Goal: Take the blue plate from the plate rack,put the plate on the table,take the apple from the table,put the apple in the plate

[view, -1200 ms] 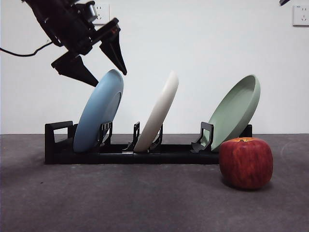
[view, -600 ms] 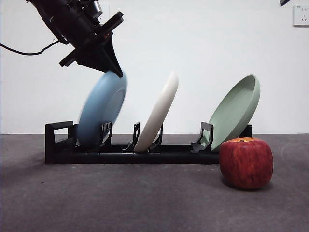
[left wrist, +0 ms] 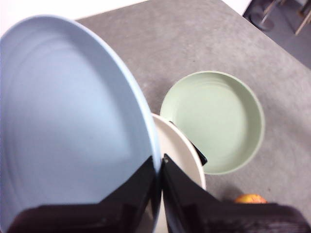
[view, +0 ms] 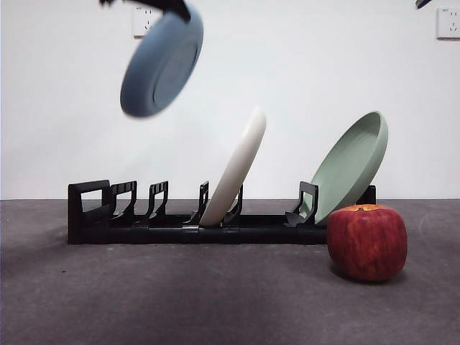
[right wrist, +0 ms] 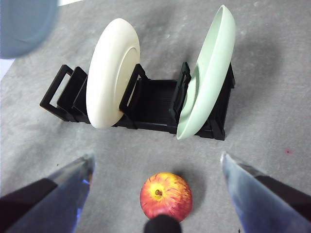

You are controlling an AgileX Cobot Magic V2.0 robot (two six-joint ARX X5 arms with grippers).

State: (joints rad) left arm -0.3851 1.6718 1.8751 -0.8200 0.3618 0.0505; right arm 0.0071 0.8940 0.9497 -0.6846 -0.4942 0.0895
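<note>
My left gripper (left wrist: pixel 159 167) is shut on the rim of the blue plate (left wrist: pixel 68 121). In the front view the blue plate (view: pixel 162 61) hangs tilted, high above the left end of the black plate rack (view: pixel 90 215), and only the gripper's black tip (view: pixel 180 7) shows at the top edge. The rack's left slots are empty. The red apple (view: pixel 366 241) sits on the grey table (view: pixel 215 295) in front of the rack's right end. My right gripper (right wrist: pixel 157 157) is open and empty, above the apple (right wrist: pixel 166 195).
A cream-white plate (view: pixel 233 169) leans in the rack's middle slot and a pale green plate (view: pixel 352 165) leans at its right end, just behind the apple. A black arm tip (view: pixel 422 3) shows at the top right corner.
The left gripper closed on the blue plate's top rim and lifted it up out of the rack's left slot. The plate now hangs well above the rack.
</note>
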